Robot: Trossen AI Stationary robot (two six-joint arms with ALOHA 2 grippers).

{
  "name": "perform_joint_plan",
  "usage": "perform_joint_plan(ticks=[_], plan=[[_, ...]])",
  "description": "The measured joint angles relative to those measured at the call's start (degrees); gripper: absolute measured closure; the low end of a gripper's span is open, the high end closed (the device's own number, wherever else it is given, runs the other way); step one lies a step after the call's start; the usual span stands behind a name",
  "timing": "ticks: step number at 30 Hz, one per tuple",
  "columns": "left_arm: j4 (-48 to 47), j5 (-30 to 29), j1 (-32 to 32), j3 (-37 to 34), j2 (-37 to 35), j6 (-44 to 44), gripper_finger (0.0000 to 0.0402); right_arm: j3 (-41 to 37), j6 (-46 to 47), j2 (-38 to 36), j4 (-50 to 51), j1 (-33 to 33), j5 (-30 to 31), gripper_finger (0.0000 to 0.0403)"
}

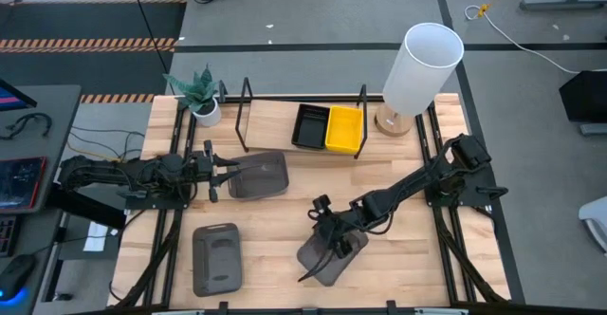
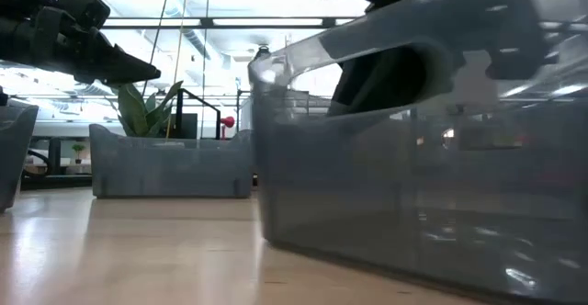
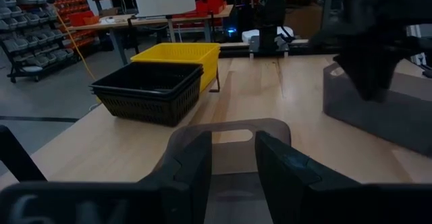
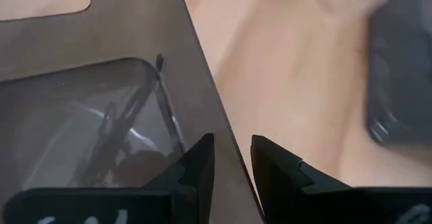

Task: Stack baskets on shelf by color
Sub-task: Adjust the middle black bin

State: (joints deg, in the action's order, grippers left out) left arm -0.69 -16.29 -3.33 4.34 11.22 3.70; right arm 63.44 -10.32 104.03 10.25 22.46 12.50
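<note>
The shelf (image 1: 270, 116) stands at the table's far side with a black basket (image 1: 309, 125) and a yellow basket (image 1: 343, 128) side by side on its board. My right gripper (image 1: 327, 239) is shut on a translucent dark grey basket (image 1: 332, 258) near the front centre. A second grey basket (image 1: 258, 175) stands upright on the table just right of my left gripper (image 1: 220, 175). That gripper is open by a narrow gap, level, and seems to hover over the basket's near end (image 3: 233, 133). A third grey basket (image 1: 216, 258) stands upright at the front left. My right gripper pinches the rim of one side wall (image 4: 228, 140) of the grey basket, one finger (image 4: 196, 166) inside and the other outside. The fingers slant down from the table's far right. The basket sits tilted; whether its lower edge (image 2: 303, 245) touches the table I cannot tell.
A white lamp (image 1: 417, 68) stands at the back right beside the shelf. A potted plant (image 1: 201, 92) stands at the back left. Bare tabletop (image 1: 417, 249) lies to the right of the held basket and between the grey baskets.
</note>
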Motion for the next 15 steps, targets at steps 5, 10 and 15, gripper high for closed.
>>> perform_joint_plan(ticks=[5, 10, 15], plan=[[0.0, 0.0, 0.0, 0.0, 0.0, -0.02, 0.028, 0.07, 12.38, -1.07, 2.48, -2.46, 6.32, 0.03], [0.01, 0.0, 0.0, 0.0, 0.0, -0.02, 0.028, 0.07, 29.38, -1.07, 8.95, -6.02, 10.99, 0.03], [0.02, 0.0, 0.0, 0.0, 0.0, -0.02, 0.028, 0.23, 35.11, -1.39, 12.42, -8.64, 6.28, 0.03]])
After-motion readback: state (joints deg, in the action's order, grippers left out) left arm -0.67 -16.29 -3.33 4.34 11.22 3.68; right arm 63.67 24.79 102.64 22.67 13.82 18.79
